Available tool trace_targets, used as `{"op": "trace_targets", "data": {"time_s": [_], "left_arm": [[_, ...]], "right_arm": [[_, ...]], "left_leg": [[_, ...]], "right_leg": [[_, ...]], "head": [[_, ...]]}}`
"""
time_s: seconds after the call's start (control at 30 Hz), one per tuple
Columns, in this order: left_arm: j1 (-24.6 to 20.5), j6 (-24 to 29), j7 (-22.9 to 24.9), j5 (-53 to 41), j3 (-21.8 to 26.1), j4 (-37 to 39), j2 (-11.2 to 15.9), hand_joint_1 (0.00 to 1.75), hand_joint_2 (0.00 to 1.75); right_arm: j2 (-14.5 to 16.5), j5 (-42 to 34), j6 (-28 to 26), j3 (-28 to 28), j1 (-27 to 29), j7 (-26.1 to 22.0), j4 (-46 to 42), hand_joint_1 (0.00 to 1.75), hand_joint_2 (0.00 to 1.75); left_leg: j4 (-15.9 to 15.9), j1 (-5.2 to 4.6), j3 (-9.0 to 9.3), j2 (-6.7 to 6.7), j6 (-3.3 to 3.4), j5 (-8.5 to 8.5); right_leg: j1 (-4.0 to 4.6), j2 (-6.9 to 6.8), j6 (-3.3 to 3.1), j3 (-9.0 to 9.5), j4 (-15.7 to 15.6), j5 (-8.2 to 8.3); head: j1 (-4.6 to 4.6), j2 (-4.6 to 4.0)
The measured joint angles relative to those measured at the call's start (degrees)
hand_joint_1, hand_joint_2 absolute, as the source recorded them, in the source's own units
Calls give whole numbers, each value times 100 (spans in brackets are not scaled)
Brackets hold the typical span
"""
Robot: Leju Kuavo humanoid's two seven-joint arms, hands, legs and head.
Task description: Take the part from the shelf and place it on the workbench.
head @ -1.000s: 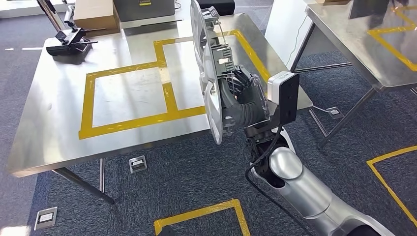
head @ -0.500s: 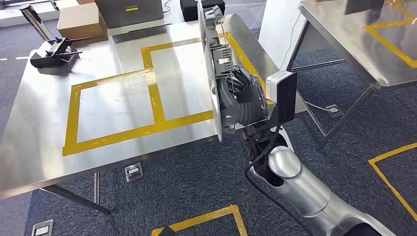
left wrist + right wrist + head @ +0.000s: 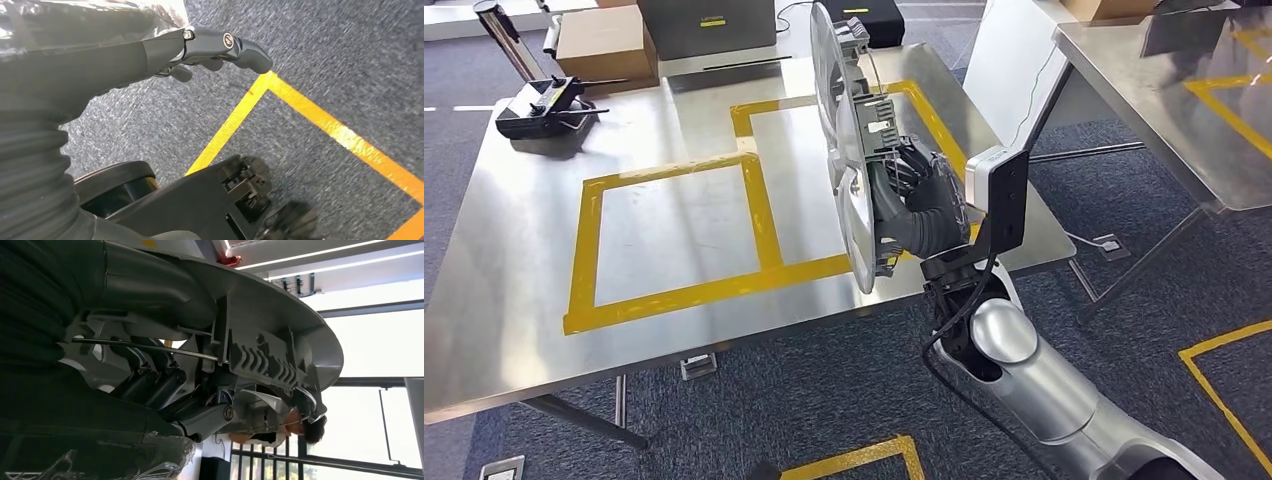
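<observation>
Fingers (image 3: pixel 911 170) of the right hand (image 3: pixel 919 200) are wrapping around the ribbed back of the grey part (image 3: pixel 849 150), holding it upright on edge over the near right corner of the steel workbench (image 3: pixel 524 300), above its yellow tape (image 3: pixel 764 215). Left hand (image 3: pixel 210 47) is hanging over the carpet, fingers held open, gripping nothing. Black device (image 3: pixel 539 105) is sitting at the far left corner.

Right hand (image 3: pixel 914 195) fingers partly hidden behind the part (image 3: pixel 854 150), workbench (image 3: pixel 514 300) left corner cut off
</observation>
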Motion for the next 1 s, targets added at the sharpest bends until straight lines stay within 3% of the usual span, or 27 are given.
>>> {"op": "trace_targets", "data": {"time_s": [0.03,0.1,0.17,0.23,0.3,0.37,0.43,0.47,0.57,0.6,0.7,0.87,1.0], "left_arm": [[2,0,1,-1,0,1,-2,0,175],[-5,1,2,-2,1,2,-7,0,175],[-7,-3,2,-3,1,1,-11,0,175],[-8,-2,0,-4,1,0,-15,0,175],[-21,6,0,-4,2,0,-12,0,175],[-16,9,0,-3,2,0,-8,0,175],[10,9,-13,-2,2,0,-5,0,175],[18,10,-26,-3,3,0,-5,0,175],[18,14,-74,-21,5,0,-5,0,175],[15,15,-87,-36,5,0,-5,0,175],[23,19,-119,-86,4,1,-2,0,175],[14,21,-138,-135,4,2,-3,0,175],[14,15,-131,-176,4,2,-3,0,175]], "right_arm": [[0,0,-1,-1,-1,-1,6,175,175],[2,0,-2,2,-13,-3,18,175,175],[4,0,-2,0,-18,-5,22,175,175],[8,0,-3,-6,-9,-4,20,175,175],[11,0,-3,-5,-5,-1,28,175,175],[12,0,-3,-1,1,-2,43,175,175],[12,0,-3,2,9,-2,57,175,175],[12,0,-4,2,12,-2,62,175,175],[11,25,-10,6,10,20,72,175,175],[11,52,-11,13,0,38,76,175,175],[11,184,-2,45,-17,132,94,175,175],[7,552,48,130,-83,382,127,175,175],[1,1545,116,268,-256,980,187,175,175]], "left_leg": [[-5,1,60,-3,-24,-63],[-13,4,129,-2,-90,-149],[-23,5,160,7,-150,-174],[57,1,145,16,-194,-183],[492,-4,-89,19,-223,-239],[1230,-5,-561,20,-243,-472],[1615,-2,-946,21,-270,-613],[1504,1,-1000,22,-280,-496],[487,-2,-799,22,-262,348],[223,-19,-730,25,-234,506],[35,-57,-691,27,-145,564],[39,-49,-704,11,-120,558],[39,-57,-705,11,-87,542]], "right_leg": [[9,-2,-16,95,-344,265],[49,-4,-71,222,-847,520],[81,-5,-152,242,-959,452],[54,-5,-223,323,-1016,424],[23,-7,-271,437,-1085,395],[22,-8,-297,521,-1108,342],[23,5,-300,610,-1105,268],[23,15,-294,670,-1102,223],[21,30,-248,868,-1091,79],[21,33,-221,895,-1091,47],[23,35,-141,902,-1082,-19],[30,13,-173,945,-1125,-47],[30,9,-153,965,-1171,-42]], "head": [[-1,0],[-5,0],[4,0],[13,0],[-14,0],[-40,0],[-43,0],[-45,0],[-46,0],[-53,0],[-65,0],[-58,0],[-58,0]]}}
